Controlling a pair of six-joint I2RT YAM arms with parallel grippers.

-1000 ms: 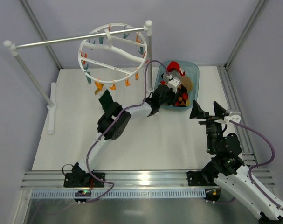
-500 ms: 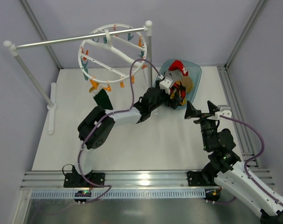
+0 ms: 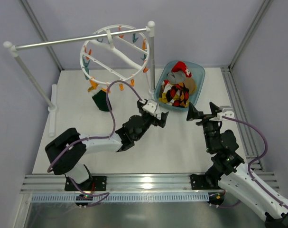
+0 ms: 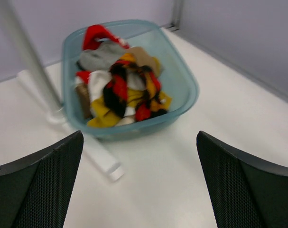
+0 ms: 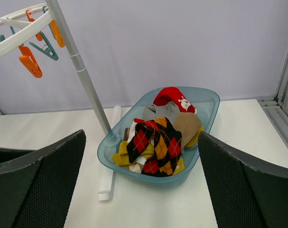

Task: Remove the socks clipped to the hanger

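White round plastic wheel hanger (image 3: 109, 39) with orange and teal clips hangs on the straight white rail stand (image 3: 53, 43) above the table's far edge, left of middle. One dark green fabric sock (image 3: 102, 100) is clipped at its near rim and hangs down. Dark argyle sock (image 5: 155, 142) plus red, yellow and white ones lie piled in a teal see-through plastic basin (image 3: 201, 81) by the far edge, right of middle. Left gripper (image 3: 154, 113) is over the table's middle, jaws wide, empty, facing the basin. Right gripper (image 3: 201, 111) is toward the right edge, jaws wide, empty, near the basin but not touching it.
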